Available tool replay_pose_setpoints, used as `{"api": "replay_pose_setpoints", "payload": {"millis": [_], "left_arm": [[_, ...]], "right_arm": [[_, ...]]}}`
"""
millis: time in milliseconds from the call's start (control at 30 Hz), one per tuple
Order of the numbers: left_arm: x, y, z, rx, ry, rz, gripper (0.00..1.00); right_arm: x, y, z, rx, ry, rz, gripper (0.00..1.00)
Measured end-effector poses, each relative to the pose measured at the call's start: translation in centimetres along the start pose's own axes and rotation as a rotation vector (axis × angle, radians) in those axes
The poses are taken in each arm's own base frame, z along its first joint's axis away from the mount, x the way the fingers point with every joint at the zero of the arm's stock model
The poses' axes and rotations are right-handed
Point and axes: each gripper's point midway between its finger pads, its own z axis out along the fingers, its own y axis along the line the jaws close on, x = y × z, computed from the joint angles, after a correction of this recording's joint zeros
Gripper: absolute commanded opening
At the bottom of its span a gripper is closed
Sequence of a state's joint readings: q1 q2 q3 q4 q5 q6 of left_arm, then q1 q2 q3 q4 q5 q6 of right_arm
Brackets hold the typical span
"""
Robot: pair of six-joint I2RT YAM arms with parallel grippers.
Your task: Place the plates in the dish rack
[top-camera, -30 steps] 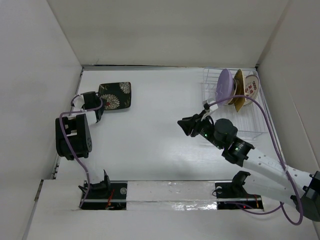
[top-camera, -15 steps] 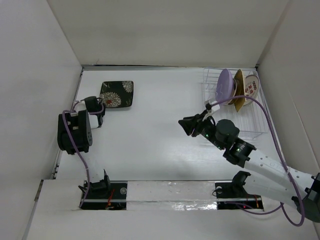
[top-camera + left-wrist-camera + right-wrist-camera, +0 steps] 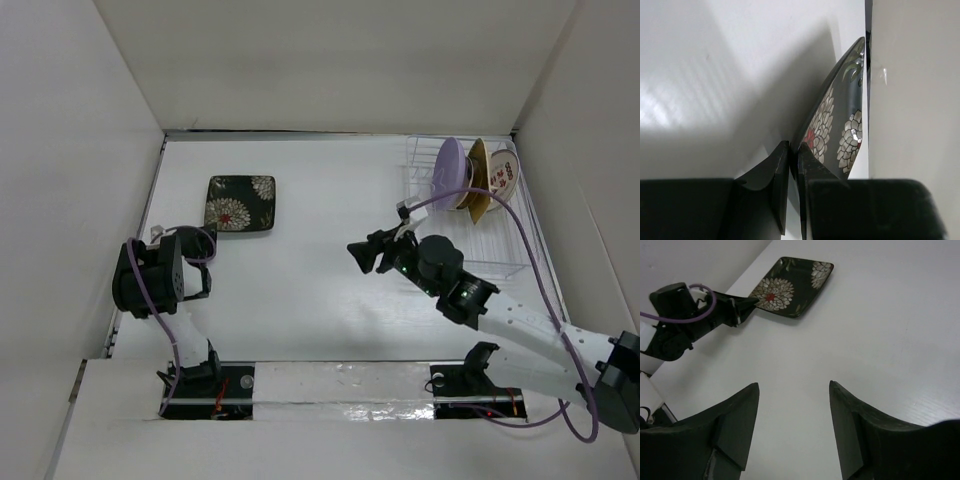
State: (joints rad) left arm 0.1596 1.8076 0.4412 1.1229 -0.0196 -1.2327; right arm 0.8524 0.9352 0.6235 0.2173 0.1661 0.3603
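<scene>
The black floral square plate [image 3: 240,203] lies flat on the table at the far left, also seen as a plate [image 3: 792,286] ahead of the right wrist. My left gripper [image 3: 792,147] is nearly shut with the plate's rim in it. Its tips point at the plate's near edge and grip it. My right gripper [image 3: 356,251] hangs mid-table, open and empty, aimed left toward that plate. The white wire dish rack [image 3: 492,252] stands at the far right. It holds the round lilac plate [image 3: 450,170], the brown-gold plate [image 3: 478,185] and the white plate with red marks [image 3: 501,178], all upright.
White walls close in the table on the left [image 3: 90,200], back and right. The left arm's body [image 3: 150,276] sits close to the left wall, with its purple cable looping beside it.
My left gripper closed on the floral plate's rim and drew back toward the near edge. The plate now lies flat. My right gripper opened wider and shifted slightly left.
</scene>
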Motion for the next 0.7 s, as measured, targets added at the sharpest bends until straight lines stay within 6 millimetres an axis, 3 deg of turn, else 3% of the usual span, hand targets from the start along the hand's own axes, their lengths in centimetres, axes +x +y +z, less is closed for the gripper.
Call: {"api": "replay_pose_setpoints", "payload": {"millis": [200, 367, 600, 700], "left_arm": [[1.2, 1.9, -3.9, -0.001, 0.053, 0.005, 0.0], [2.3, 3.2, -6.4, -0.011, 0.102, -0.028, 0.0], [3.1, 3.9, -9.3, -0.003, 0.148, -0.04, 0.0], [3.4, 3.9, -10.3, 0.007, 0.165, -0.044, 0.0]], "right_arm": [[2.9, -0.1, 3.1, 0.024, 0.108, 0.008, 0.83], [5.8, 0.6, 7.4, 0.018, 0.196, 0.069, 0.92], [9.9, 0.5, 14.7, 0.069, 0.274, 0.174, 0.94], [11.5, -0.2, 16.9, 0.084, 0.299, 0.234, 0.95]]}}
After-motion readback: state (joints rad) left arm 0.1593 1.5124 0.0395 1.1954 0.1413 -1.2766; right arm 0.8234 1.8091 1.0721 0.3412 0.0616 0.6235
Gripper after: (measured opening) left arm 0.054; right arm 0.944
